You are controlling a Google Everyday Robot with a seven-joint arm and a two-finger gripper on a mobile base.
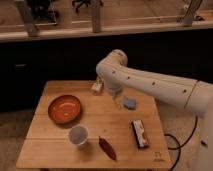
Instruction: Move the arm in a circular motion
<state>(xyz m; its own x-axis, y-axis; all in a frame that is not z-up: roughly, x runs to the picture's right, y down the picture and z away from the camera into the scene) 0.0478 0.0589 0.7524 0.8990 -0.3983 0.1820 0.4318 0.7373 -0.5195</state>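
Note:
The large glossy white arm (150,82) with small dark dots reaches in from the right edge over a wooden table (55,150). Its bulbous joint (113,64) sits above the table's far middle, and the last segment turns down from there. The gripper (118,103), a slim pale tip, hangs well above the tabletop. In the picture it is right next to a small blue object (130,103) and near a small white packet (96,87).
An orange bowl (65,108) sits on the left of the table. A white cup (78,135) and a dark red pepper-like item (107,148) lie near the front. A wrapped snack bar (140,133) lies at the right. A dark counter wall stands behind the table.

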